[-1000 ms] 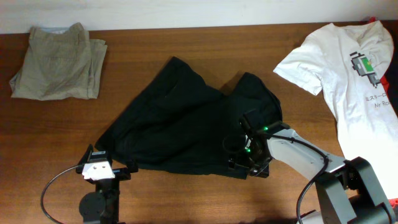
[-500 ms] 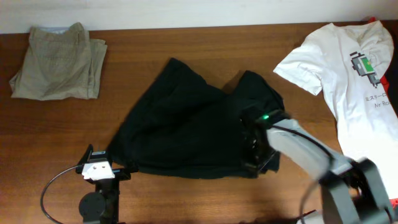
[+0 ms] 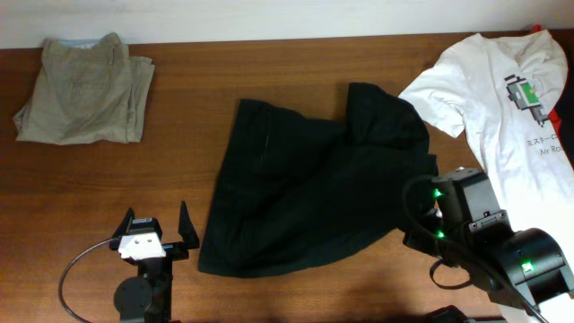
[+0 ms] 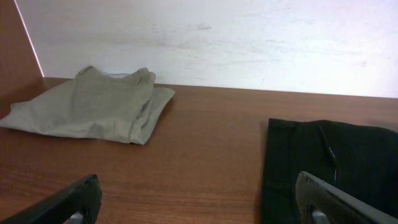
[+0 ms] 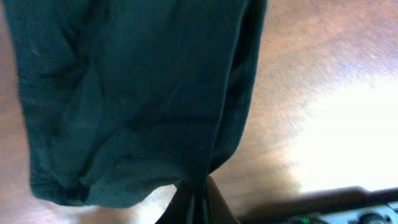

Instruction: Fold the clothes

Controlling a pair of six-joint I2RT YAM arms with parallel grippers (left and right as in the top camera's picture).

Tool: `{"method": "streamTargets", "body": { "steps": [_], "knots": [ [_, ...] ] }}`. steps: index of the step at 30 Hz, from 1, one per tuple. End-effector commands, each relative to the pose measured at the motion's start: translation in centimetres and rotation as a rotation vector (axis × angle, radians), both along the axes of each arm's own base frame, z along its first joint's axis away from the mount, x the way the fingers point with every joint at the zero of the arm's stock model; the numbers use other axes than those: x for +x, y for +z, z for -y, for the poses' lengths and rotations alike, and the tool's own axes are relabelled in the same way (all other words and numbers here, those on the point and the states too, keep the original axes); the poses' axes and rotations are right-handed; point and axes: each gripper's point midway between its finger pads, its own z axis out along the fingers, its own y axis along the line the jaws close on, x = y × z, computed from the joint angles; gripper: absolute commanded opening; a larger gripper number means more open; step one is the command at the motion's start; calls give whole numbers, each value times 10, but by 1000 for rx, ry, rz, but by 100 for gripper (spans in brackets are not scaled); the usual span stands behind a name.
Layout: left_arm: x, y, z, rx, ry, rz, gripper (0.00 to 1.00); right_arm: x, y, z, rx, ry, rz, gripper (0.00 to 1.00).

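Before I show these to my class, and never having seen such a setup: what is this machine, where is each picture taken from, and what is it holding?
Two robot arms work at a wooden table. One picture looks down from a fixed camera above. The other two come from a camera on each arm's wrist. On the table lie black shorts in the middle, folded khaki shorts at the far left, and a white printed T-shirt at the right. The left gripper is open and holds nothing. The right gripper pinches an edge of the black shorts; its wrist picture shows the cloth caught between its fingers.
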Motion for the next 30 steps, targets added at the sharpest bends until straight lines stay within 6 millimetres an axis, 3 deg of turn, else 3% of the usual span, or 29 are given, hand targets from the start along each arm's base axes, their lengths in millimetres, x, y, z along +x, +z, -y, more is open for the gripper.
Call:
{"method": "streamTargets", "body": {
  "steps": [1, 2, 3, 6, 7, 9, 13, 15, 18, 19, 21, 23, 24, 25, 26, 29, 30],
  "knots": [
    [1, -1, 8, 8, -47, -1, 99, -8, -1, 14, -47, -61, -22, 4],
    [1, 2, 24, 2, -140, 12, 99, -17, -4, 36, -109, -226, -49, 4],
    [-1, 4, 41, -3, -244, 23, 99, -21, -4, 45, -148, -267, -52, 4],
    [-15, 5, 89, -77, -530, 13, 99, -23, -4, 48, -160, -287, -56, 4],
    [-18, 3, 96, -88, -574, 0, 99, -33, -5, 60, -187, -400, -76, 4],
    [-18, -5, 99, -129, -591, -41, 99, -43, -5, 74, -254, -446, -96, 4],
    [-31, -7, 119, -155, -732, -67, 99, -39, -5, 74, -255, -449, -81, 4],
    [-32, -4, 121, -219, -738, -74, 99, -34, -4, 72, -246, -439, -65, 4],
    [-33, 27, 121, -211, -744, 2, 99, -32, -4, 71, -244, -434, -57, 4],
    [-33, 33, 119, -234, -720, -48, 99, -30, -4, 71, -242, -434, -54, 4],
    [-32, 26, 111, -291, -640, -244, 99, -26, -5, 69, -241, -432, -55, 4],
    [-21, 44, 105, -292, -595, -389, 99, -20, -11, 63, -240, -406, -90, 4],
    [-11, 42, 90, -307, -487, -510, 99, -17, -15, 61, -248, -400, -121, 4],
    [-5, 28, 72, -318, -355, -697, 99, -14, -20, 59, -258, -392, -153, 4],
    [-4, 22, 70, -336, -339, -776, 99, -12, -24, 58, -270, -390, -174, 4],
    [6, 7, 96, -470, -470, -897, 99, 0, -34, 54, -294, -365, -217, 4],
    [11, 4, 94, -465, -459, -903, 99, 3, -36, 52, -292, -355, -218, 4]
  ]
}}
